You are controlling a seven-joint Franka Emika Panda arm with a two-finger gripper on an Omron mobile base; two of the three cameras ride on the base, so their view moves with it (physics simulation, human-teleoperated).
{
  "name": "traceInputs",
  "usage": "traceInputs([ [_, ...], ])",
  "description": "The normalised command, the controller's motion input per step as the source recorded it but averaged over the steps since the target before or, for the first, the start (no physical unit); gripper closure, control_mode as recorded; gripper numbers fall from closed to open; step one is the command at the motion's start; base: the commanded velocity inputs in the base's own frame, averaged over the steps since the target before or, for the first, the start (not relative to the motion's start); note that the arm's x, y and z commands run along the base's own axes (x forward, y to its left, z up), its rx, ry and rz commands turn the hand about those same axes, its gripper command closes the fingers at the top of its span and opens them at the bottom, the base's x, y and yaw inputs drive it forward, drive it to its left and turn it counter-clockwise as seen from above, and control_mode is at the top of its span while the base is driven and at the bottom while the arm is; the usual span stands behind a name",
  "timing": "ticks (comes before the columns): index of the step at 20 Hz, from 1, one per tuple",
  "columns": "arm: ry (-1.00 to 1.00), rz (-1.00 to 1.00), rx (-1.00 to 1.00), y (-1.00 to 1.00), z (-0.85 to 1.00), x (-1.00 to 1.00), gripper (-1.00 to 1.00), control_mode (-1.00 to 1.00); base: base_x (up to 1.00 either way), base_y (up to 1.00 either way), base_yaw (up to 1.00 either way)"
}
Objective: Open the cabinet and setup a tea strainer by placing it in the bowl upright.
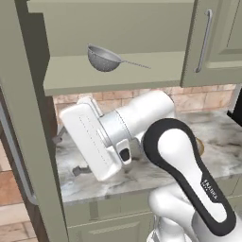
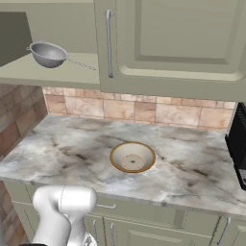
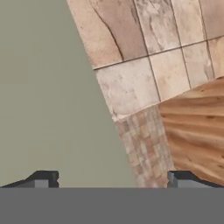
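The cabinet (image 1: 118, 75) stands open, and its door (image 1: 28, 142) is swung out to the left, nearly edge-on. Inside, on the shelf, the grey tea strainer (image 1: 104, 59) (image 2: 48, 54) sits upright with its thin handle pointing right. The tan bowl (image 2: 133, 157) rests on the marble counter (image 2: 62, 149), well below and to the right of the strainer. My gripper (image 3: 111, 179) is open with nothing between its fingers. It is low, beside the flat green face of the door (image 3: 43, 87), far from both strainer and bowl.
A shut green door with a bar handle (image 2: 168, 43) (image 1: 215, 42) hangs right of the open cabinet. A dark appliance (image 2: 238, 144) stands at the counter's right end. Tiled backsplash (image 2: 134, 110) runs behind; drawer fronts (image 2: 139, 216) lie below the counter.
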Motion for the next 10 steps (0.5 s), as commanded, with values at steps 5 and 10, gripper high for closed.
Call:
traceInputs([
  [5,0.0,-0.27,-0.01,0.07,-0.2,0.11,-1.0,-1.0,0.0,0.0,0.0],
  [10,0.03,-0.1,-0.08,-0.18,0.0,0.05,-1.0,-1.0,0.0,0.0,0.0],
])
